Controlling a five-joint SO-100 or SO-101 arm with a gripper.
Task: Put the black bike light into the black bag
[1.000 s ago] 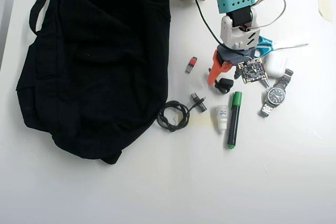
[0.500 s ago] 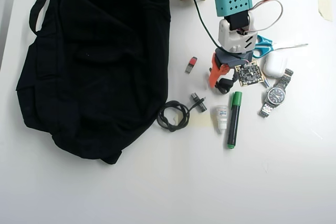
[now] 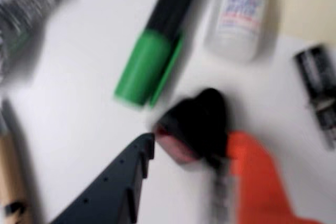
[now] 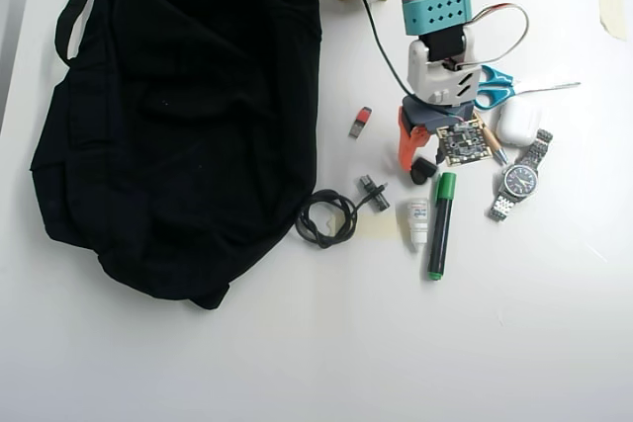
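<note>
Fingers (image 3: 191,148) parted around the light (image 3: 197,127), not yet clenched; risks nudging it toward the marker (image 3: 152,59), missing the grip.

plain white worktop (image 4: 297,363), big black bag (image 4: 178,116) sprawled over the left half, coiled black cable (image 4: 326,217) beside it, green marker (image 4: 439,224), small white bottle (image 4: 418,221), wristwatch (image 4: 518,181), white earbud case (image 4: 518,124), black bike light (image 4: 423,169), scissors (image 4: 514,81)

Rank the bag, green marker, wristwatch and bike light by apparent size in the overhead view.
Largest to smallest:
1. bag
2. green marker
3. wristwatch, nearly the marker's length
4. bike light, partly hidden by the pincer
</note>
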